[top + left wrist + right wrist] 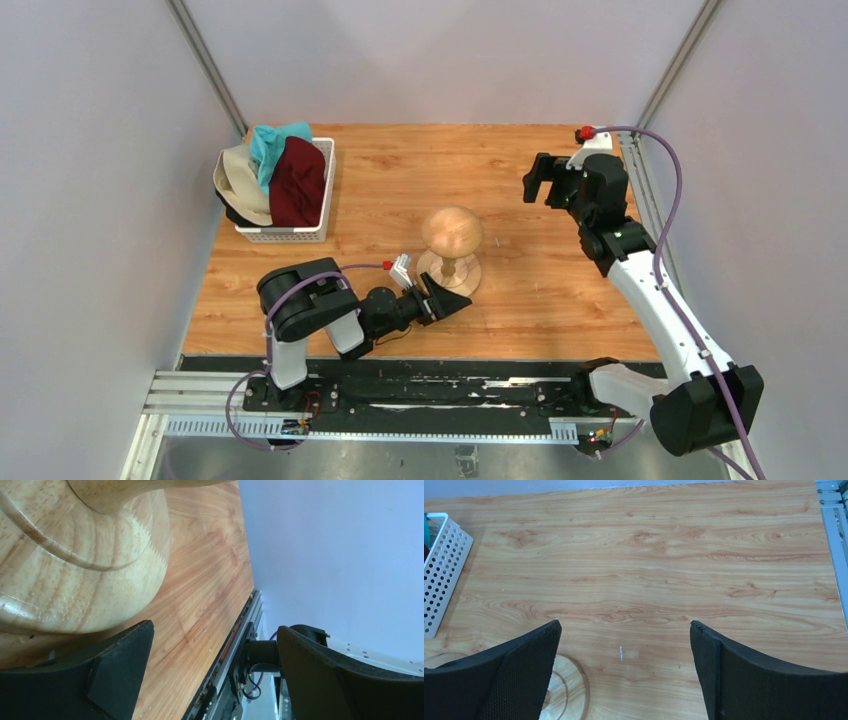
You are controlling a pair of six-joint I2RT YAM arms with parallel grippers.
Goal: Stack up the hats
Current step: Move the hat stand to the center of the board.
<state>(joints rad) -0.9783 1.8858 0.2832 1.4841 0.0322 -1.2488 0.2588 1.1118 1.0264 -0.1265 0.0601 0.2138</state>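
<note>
The hats lie heaped in a white lattice basket point(318, 200) at the table's back left: a maroon hat point(297, 183), a teal hat point(270, 145) and a beige hat point(238, 182) show, with a black edge beneath them. A wooden mushroom-shaped stand point(452, 232) rises at the table's middle. My left gripper point(452, 298) lies low beside the stand's base point(75, 570), open and empty. My right gripper point(541, 181) hovers high at the back right, open with only bare table between its fingers point(524, 675).
The basket's perforated wall point(441, 570) shows at the left edge of the right wrist view, and the stand's round base point(566, 690) at its bottom. Metal rails point(400, 395) run along the near edge. Grey walls close in on both sides.
</note>
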